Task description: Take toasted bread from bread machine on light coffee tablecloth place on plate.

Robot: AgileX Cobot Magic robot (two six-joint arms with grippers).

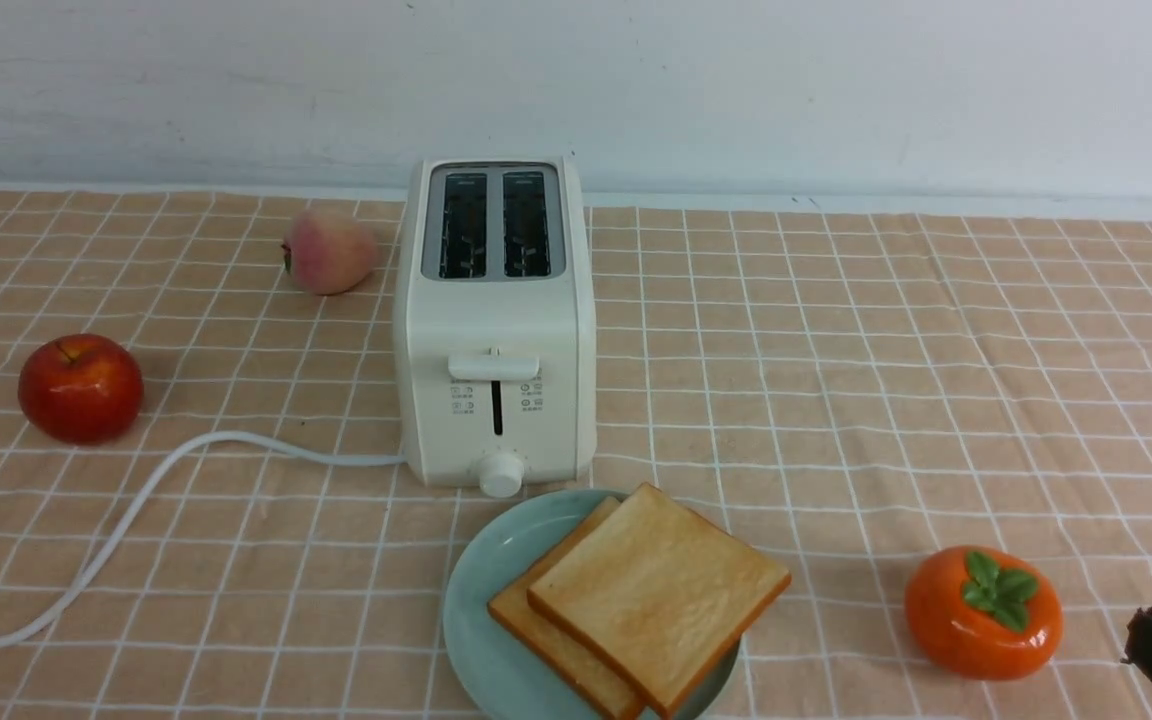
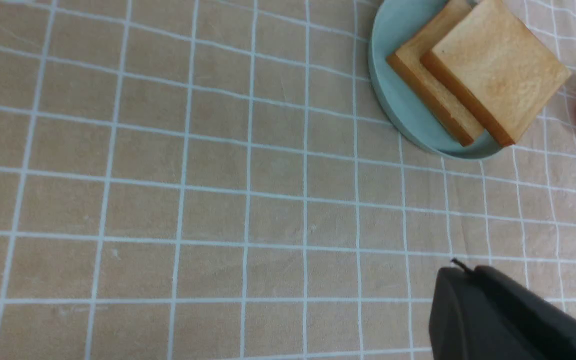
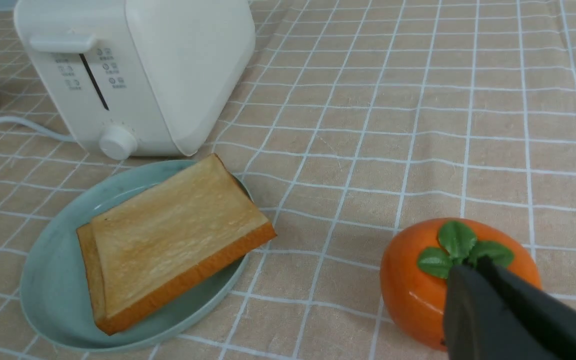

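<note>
The cream-white bread machine (image 1: 494, 330) stands on the checked tablecloth (image 1: 886, 380), and both its slots show dark and empty. In front of it, two slices of toasted bread lie flat on the teal plate (image 1: 481, 600). The upper slice (image 1: 658, 592) overlaps the lower slice (image 1: 556, 640) and sticks out over the plate's right rim. My right gripper (image 1: 1136, 635) is shut and empty at the near right, beside the orange persimmon. My left gripper (image 2: 460, 270) is shut and empty over bare cloth, well apart from the plate (image 2: 393, 100). It does not show in the front view.
A red apple (image 1: 81, 388) sits at the left and a peach (image 1: 329, 250) behind the toaster's left side. An orange persimmon (image 1: 983, 612) lies right of the plate. The white cord (image 1: 136, 500) runs from the toaster to the near left edge. A wall closes the back.
</note>
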